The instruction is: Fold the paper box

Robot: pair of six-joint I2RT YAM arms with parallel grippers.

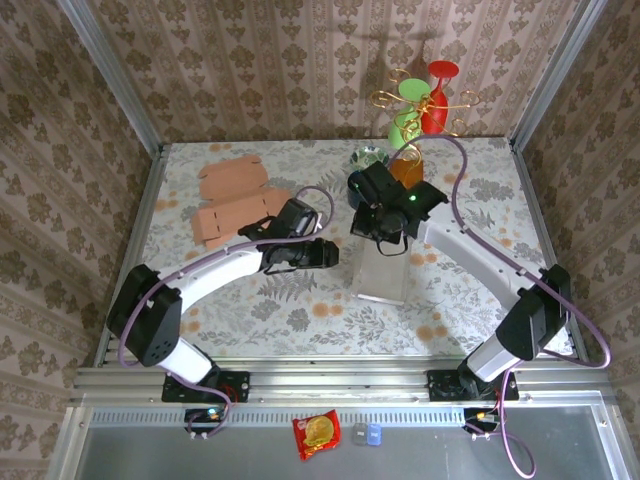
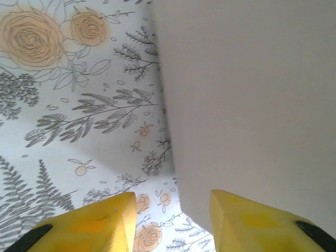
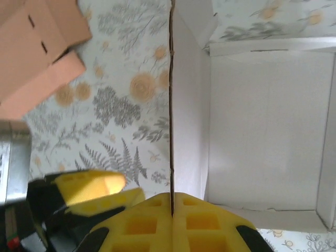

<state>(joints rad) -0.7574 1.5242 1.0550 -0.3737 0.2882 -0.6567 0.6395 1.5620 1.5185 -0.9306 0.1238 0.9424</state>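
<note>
The white paper box (image 1: 382, 268) stands partly raised mid-table, its floor and walls visible in the right wrist view (image 3: 262, 131). My right gripper (image 3: 171, 202) is shut on the thin top edge of the box's left wall, also seen from above (image 1: 385, 230). My left gripper (image 1: 330, 253) hovers just left of the box, open. In its wrist view the left gripper (image 2: 173, 220) has its yellow fingers (image 2: 100, 223) apart, with the white box wall (image 2: 247, 100) close on the right and a lower corner of it reaching between them, not pinched.
Flat brown cardboard blanks (image 1: 235, 200) lie at the back left, also seen from the right wrist (image 3: 37, 47). Red and green ornaments with gold wire (image 1: 425, 100), a metal bowl (image 1: 370, 157) and an orange item (image 1: 408, 168) stand behind the box. A snack packet (image 1: 316, 433) lies on the front ledge.
</note>
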